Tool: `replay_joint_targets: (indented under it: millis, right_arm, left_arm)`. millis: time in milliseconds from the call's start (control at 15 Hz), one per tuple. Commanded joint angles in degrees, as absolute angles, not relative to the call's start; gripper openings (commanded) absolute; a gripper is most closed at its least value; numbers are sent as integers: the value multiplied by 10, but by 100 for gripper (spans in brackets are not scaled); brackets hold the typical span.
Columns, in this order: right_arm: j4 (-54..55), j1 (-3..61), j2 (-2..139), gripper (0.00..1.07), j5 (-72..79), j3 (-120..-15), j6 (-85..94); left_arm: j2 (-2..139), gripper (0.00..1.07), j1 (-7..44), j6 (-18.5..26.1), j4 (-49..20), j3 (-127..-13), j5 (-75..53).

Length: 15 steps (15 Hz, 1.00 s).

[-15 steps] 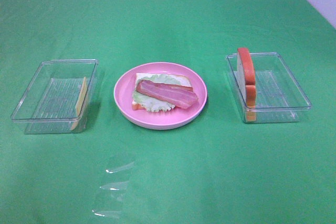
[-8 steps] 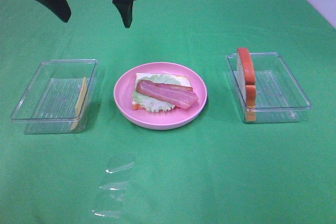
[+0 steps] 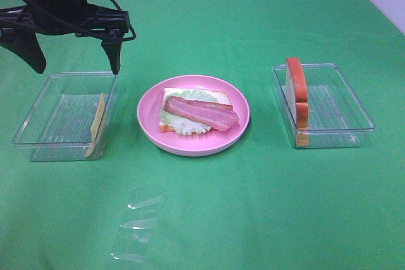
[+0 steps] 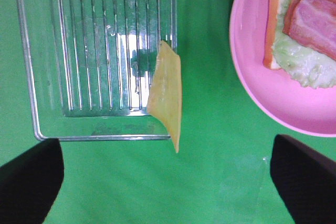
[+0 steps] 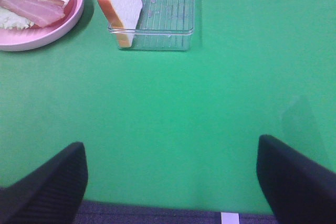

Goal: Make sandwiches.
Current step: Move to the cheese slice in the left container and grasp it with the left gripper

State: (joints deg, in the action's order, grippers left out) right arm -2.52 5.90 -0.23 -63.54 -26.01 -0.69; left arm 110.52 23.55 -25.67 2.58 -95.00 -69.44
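Now, start at your left: the left gripper [image 3: 76, 66] hangs over the far rim of the left clear tray [image 3: 28, 132]. Its two black fingers [image 3: 115, 61] are spread wide and there is nothing between them. From its wrist camera you look straight down on that tray, where one thin yellow cheese slice [image 4: 167, 98] stands on edge, leaning against the wall nearer the plate.

Next, in the middle of the green cloth [image 3: 253, 207] sits the pink plate [image 3: 150, 132], and on it your sandwich [image 3: 193, 113], only partly stacked and open on top. At the bottom is a white bread slice with an orange-brown crust [image 3: 193, 95]. A ruffled pale green lettuce leaf [image 3: 183, 126] lies over it. Reddish-pink bacon strips [image 3: 204, 113] lie across the leaf at a slant.

To your right, the right clear tray [image 3: 345, 115] holds a second bread slice [image 3: 296, 90], upright on its crust against the wall nearer the plate.

Lastly, the right gripper [image 5: 170, 182] shows only in its own wrist view. Its jaws are wide apart and hold nothing, over bare cloth well apart from that tray.
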Motion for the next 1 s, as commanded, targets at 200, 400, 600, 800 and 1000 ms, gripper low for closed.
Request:
replay_joint_targets:
  millis: [200, 400, 600, 800, 1000]
  right_arm:
    - [-25, 58, -18, 84, -633, -262, -6]
    - [-25, 58, -18, 84, -633, -262, -6]
    - [-25, 58, -18, 84, -633, -262, -6]
    - [-25, 58, -18, 84, -633, -262, -6]
    - [-25, 58, -18, 84, -633, -262, -6]
  left_arm:
    - [1156, 101, 236, -263, 21, -946, -686]
    - [1188, 101, 236, -263, 16, -946, -678]
    - [1210, 100, 236, -263, -4, -946, -641]
    - [1228, 100, 236, -263, -9, -946, -645]
    - [1234, 100, 236, -263, -17, -946, -650]
